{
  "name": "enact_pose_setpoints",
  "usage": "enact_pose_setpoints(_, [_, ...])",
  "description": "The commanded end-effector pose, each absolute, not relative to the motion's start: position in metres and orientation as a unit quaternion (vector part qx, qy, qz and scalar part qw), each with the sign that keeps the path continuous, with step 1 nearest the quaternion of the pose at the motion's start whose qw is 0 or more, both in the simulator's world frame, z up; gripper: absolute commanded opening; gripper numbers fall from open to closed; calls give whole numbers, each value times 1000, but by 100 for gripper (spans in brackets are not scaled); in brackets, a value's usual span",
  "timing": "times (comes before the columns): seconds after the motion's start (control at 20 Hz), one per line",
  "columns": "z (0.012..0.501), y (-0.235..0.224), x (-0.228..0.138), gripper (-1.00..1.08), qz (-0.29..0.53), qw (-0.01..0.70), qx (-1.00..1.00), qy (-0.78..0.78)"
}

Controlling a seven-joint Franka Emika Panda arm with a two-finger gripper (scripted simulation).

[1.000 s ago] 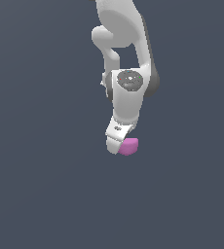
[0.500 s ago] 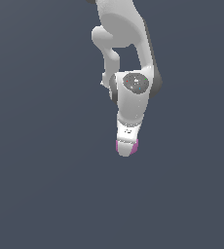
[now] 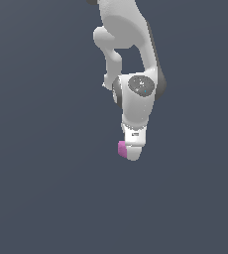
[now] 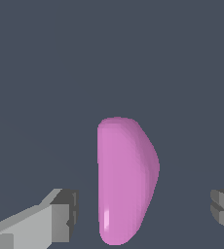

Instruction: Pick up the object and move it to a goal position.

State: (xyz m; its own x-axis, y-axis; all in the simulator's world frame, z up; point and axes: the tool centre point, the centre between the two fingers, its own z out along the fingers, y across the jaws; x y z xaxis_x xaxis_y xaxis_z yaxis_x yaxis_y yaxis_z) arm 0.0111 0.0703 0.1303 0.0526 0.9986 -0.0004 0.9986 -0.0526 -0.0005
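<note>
The object is a small pink-magenta lump, flat on one side and rounded on the other. In the wrist view the object lies on the dark grey floor between my two grey fingertips, with clear gaps on both sides. My gripper is open and touches nothing. In the exterior view the white gripper hangs straight down over the object. Only a pink sliver shows at the exterior view's left of the hand. The rest is hidden behind the gripper.
A plain dark grey floor fills both views. The white arm rises to the top edge of the exterior view.
The gripper has moved toward the exterior view's right across the object. The pink lump showed at its right side a second ago, then under it, and now peeks out at its left.
</note>
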Motion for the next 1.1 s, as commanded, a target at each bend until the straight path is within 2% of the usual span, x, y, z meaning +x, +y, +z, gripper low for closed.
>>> enact_pose_setpoints(0.0, [130, 71, 11, 100, 0, 0, -720, -694])
enact_pose_setpoints(0.3, [127, 71, 11, 100, 0, 0, -720, -694])
enact_pose_setpoints(1.0, [80, 71, 11, 100, 0, 0, -719, -695])
enact_pose_setpoints(1.05, [80, 71, 11, -100, 0, 0, -719, -695])
